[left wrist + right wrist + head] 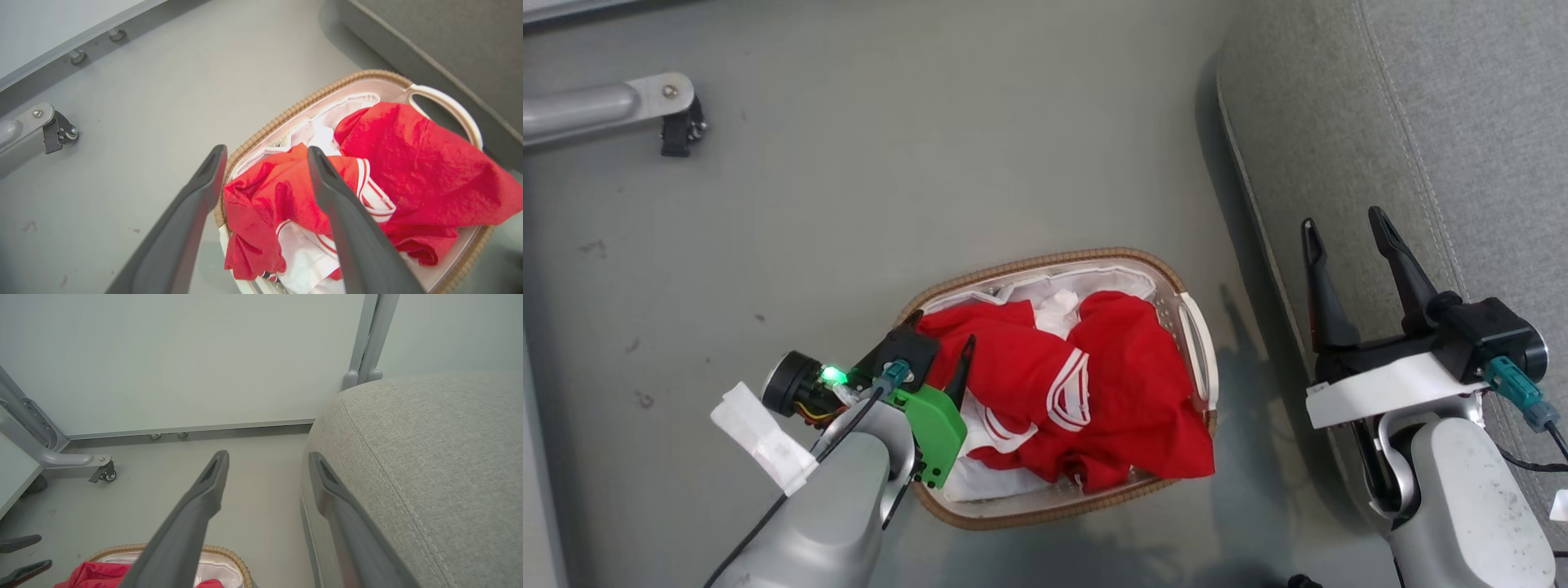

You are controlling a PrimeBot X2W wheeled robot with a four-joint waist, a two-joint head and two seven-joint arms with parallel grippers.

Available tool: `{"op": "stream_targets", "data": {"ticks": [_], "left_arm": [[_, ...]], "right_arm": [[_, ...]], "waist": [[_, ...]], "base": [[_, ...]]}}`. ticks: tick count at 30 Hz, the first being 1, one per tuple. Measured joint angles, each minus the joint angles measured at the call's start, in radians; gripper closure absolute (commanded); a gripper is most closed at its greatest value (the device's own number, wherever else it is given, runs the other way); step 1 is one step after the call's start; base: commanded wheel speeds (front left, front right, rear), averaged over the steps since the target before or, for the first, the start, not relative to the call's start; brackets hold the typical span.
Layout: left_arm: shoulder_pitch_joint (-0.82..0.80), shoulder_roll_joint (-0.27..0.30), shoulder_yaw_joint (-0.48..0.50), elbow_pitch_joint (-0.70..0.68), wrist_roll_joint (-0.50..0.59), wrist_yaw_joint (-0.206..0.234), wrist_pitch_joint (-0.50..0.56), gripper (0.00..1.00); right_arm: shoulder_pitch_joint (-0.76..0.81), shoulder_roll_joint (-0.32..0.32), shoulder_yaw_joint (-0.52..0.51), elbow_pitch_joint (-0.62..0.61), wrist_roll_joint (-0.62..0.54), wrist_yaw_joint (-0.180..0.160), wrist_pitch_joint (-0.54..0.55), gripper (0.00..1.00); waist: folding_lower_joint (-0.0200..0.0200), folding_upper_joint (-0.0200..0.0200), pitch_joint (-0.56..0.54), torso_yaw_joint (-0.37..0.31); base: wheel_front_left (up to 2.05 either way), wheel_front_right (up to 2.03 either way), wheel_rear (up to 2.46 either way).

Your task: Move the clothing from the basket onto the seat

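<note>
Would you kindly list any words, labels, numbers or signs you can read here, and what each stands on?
None can be read: the red clothing, the basket, the seat and the white tape tab show no legible text.

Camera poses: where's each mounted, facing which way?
Head: on the head, looking down at grey floor, oval white plastic basket with brown woven rim, soft red garments, grey woven-fabric couch cushion; left gripper and right gripper show.
Left wrist: left arm, looking down into the basket between own open fingers.
Right wrist: right arm, facing the pale wall beside the cushion, own fingers open.
Shared: all three see the basket.
</note>
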Motion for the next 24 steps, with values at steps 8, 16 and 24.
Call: {"op": "stream_targets", "data": {"ticks": [8,16,24], "left_arm": [[-0.107,0.005,-0.077,0.19,0.066,0.004,0.031,0.0],[-0.185,0.014,-0.089,0.278,0.077,0.059,0.08,0.0],[-0.22,0.037,-0.089,0.311,0.072,0.102,0.165,0.0]], "right_arm": [[-0.038,0.0,0.031,-0.001,0.041,0.0,0.0,0.0],[-0.06,0.0,0.072,-0.004,0.077,0.0,0.0,0.0],[-0.065,0.0,0.105,-0.005,0.107,0.0,0.0,0.0]], "waist": [[0.0,0.0,0.114,-0.063],[0.0,0.0,0.189,-0.119],[-0.0001,0.0,0.235,-0.167]], "base": [[0.0,0.0,0.0],[0.0,0.0,0.0],[0.0,0.0,0.0]]}}
